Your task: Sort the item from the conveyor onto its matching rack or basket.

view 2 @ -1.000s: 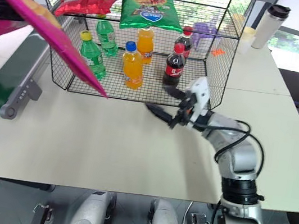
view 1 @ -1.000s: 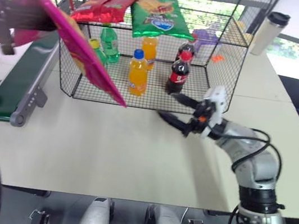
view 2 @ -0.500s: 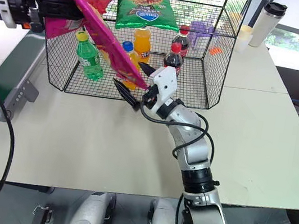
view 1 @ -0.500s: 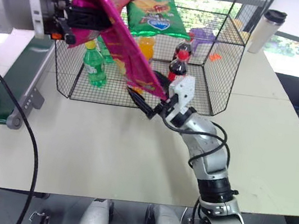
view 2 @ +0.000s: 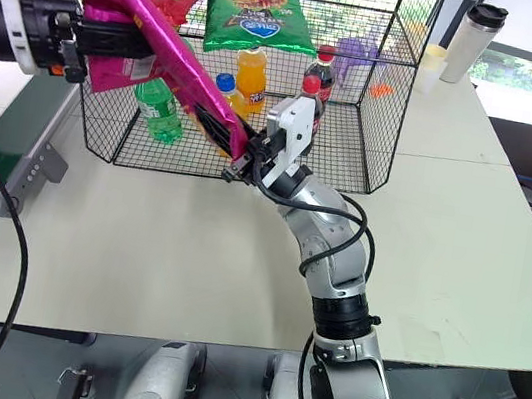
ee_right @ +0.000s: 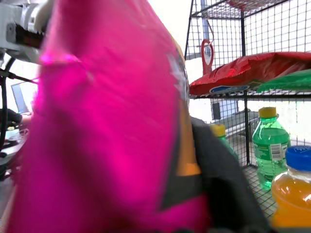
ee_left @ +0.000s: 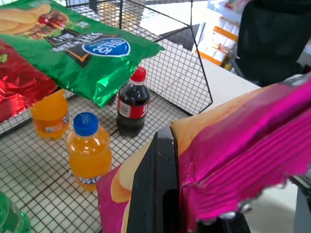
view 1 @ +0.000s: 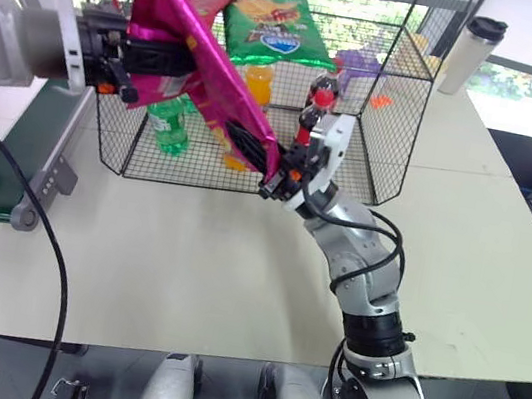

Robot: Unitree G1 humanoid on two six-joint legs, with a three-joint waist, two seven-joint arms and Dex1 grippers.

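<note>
The item, a flat magenta-pink chip bag (view 1: 206, 69), hangs slanted in the air in front of the black wire-mesh rack (view 1: 403, 100). My left gripper (view 1: 152, 55) is shut on the bag's upper end, beside the rack's left front corner. My right gripper (view 1: 271, 178) is shut on the bag's lower corner, just in front of the rack's mesh floor. In the left wrist view a black finger (ee_left: 155, 194) presses against the pink foil (ee_left: 252, 145). The dark-green conveyor (view 1: 21, 151) runs along the table's left side, below my left arm.
Red bags (view 1: 190, 5) and a green bag (view 1: 278, 24) lie on the rack's upper shelf. Orange (ee_left: 90, 150), cola (view 1: 325, 93) and green (view 1: 167, 118) bottles stand on its mesh floor. A tumbler (view 1: 468, 54) stands on the table at the back right.
My right gripper rose up and leftward and closed on the bag's lower corner. My left gripper carried the bag's upper end rightward toward the rack.
</note>
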